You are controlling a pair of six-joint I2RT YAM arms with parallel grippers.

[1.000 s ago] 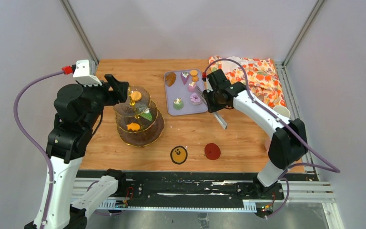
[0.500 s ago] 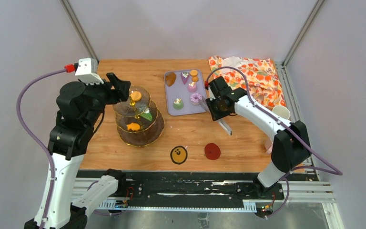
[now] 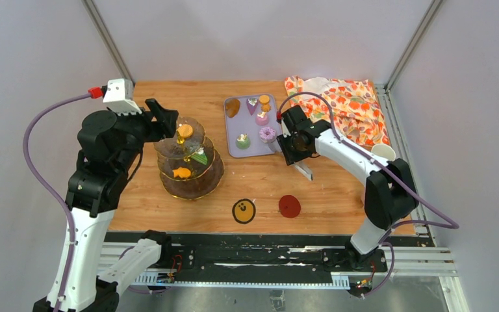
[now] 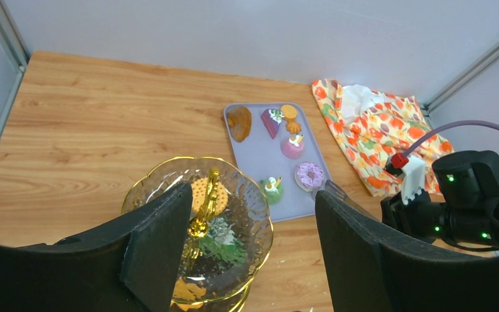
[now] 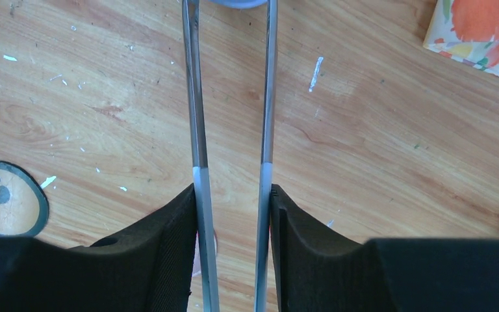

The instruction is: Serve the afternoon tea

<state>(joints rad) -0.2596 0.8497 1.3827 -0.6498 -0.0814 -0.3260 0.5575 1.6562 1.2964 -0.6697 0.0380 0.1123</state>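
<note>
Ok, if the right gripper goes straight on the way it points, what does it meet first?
The right gripper carries tongs; their tips would meet the near rim of the tray first, likely then the donut just inside. Tip height is unclear; if above the rim, the donut comes first.

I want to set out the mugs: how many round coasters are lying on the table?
2. A yellow coaster with a face lies near the front edge of the table; a red coaster lies just right of it, apart. The patterned cloth could hide more.
</note>
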